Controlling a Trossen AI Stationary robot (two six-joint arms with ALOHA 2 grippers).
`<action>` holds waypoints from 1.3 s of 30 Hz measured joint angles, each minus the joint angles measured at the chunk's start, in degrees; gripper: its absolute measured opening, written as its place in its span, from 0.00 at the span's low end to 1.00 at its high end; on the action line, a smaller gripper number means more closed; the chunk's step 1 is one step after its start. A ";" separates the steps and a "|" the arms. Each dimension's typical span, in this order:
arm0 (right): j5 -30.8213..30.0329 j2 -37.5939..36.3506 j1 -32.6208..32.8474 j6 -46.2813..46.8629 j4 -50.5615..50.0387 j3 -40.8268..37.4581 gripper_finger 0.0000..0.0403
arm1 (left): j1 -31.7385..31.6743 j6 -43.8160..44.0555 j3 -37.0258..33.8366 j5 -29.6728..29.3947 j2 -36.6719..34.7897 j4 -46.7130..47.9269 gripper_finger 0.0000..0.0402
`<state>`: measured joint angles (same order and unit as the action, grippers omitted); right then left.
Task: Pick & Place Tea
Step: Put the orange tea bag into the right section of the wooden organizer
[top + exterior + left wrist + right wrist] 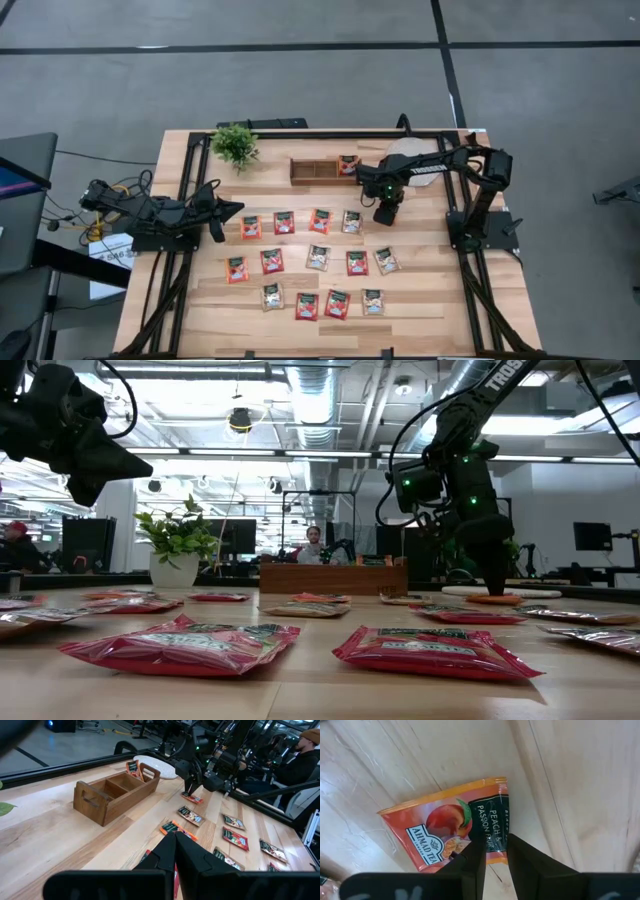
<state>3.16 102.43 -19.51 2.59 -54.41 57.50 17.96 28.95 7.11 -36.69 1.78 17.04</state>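
- Just right of the middle of the table (200, 330), our right gripper (495, 851) points straight down over an orange peach sachet (451, 826) that lies flat on the wood, and its fingers (476, 854) are pinched on the sachet's near edge with only a thin gap between them.
- The rest of the tea (318, 257) lies flat in loose rows across the middle of the table, well apart from one another.
- One sachet (348, 164) already stands on edge in the right-end compartment of the wooden box (312, 171); its other compartments look bare.
- Our left gripper (176, 851) waits at the left side of the table, fingers pressed together with nothing between them.
- We judge the pick to be at the gripping step, with almost the whole set still to move.
- What worries us: the hold takes only the edge, so the flat packet could slide out as we lift, or hang and swing.
- If the fingers dig into the wood, the sachet may crease or skate sideways instead of coming up.
- On the way to the box, a dangling packet could catch the wall or knock over the one standing inside.
- The plant (235, 144) and the pale disc (408, 148) sit clear of that path.
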 joint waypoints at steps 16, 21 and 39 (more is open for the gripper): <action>0.10 -0.51 -0.19 0.00 -1.31 0.21 0.01 | 0.02 0.00 0.01 0.00 0.00 0.00 0.00; -0.04 -2.38 -0.19 -0.02 -4.39 2.74 0.01 | 0.01 0.00 0.01 0.00 0.00 0.00 0.00; -8.81 -9.40 1.92 -6.80 -13.62 25.24 0.00 | 0.00 0.00 0.01 0.00 0.00 0.00 0.00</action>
<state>-5.65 93.03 -17.59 -4.21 -68.03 82.74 17.96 28.95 7.12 -36.69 1.78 17.04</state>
